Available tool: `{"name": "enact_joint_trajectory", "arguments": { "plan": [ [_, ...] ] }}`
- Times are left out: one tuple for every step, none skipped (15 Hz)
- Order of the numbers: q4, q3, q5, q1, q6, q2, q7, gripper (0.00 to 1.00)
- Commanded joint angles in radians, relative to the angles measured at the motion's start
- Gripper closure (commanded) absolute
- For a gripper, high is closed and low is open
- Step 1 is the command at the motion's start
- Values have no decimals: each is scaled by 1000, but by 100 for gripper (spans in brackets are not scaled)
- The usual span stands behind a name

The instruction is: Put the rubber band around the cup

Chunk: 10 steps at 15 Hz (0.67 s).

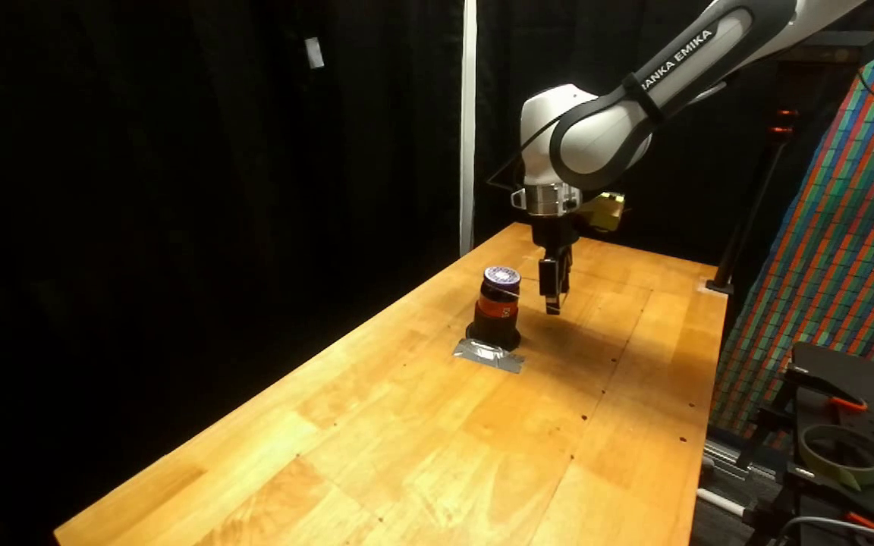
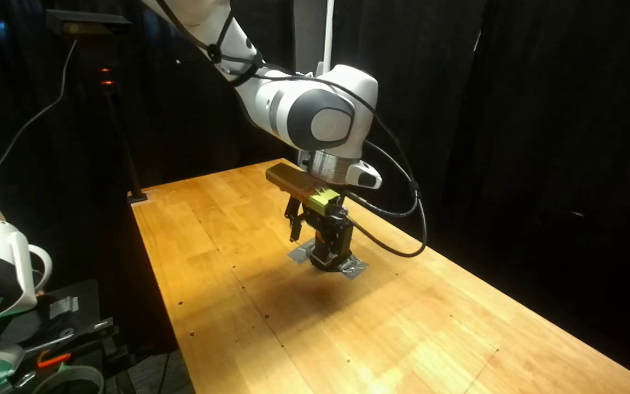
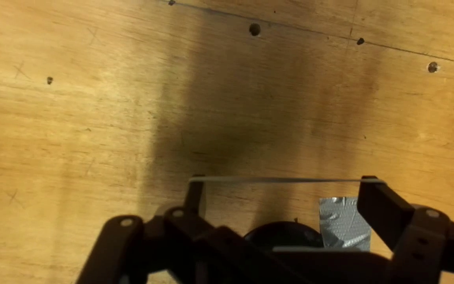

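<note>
The cup is a short upright cylinder with an orange-red band, dark body and pale purple top, on a dark round base. The base's dark rim shows at the bottom of the wrist view; in an exterior view the gripper mostly hides the cup. The gripper points down beside the cup, tips above the table. In the wrist view the gripper has its fingers spread wide. A thin pale rubber band is stretched between its fingertips. Whether the band touches the cup I cannot tell.
Grey tape lies at the foot of the cup's base on the wooden table; tape pieces also show beside it in an exterior view. Dark curtains stand behind. A side cart with a tape roll is beyond the table edge.
</note>
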Motion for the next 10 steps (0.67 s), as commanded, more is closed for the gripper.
{"name": "enact_joint_trajectory", "arguments": {
  "plan": [
    [-58,4,27,-25,51,-26,-10,0],
    [-62,4,29,-26,76,-24,-5,0],
    [-59,5,36,-28,94,-16,-7,0],
    [-62,7,43,-32,108,-16,-10,0],
    [-71,8,48,-34,120,-21,-16,6],
    [-86,9,52,-37,140,-29,-20,26],
    [-110,11,60,-43,169,-42,-27,32],
    [-126,12,63,-46,192,-48,-32,42],
    [-161,14,72,-52,239,-65,-34,49],
    [-189,17,82,-58,283,-77,-38,56]
  ]
}}
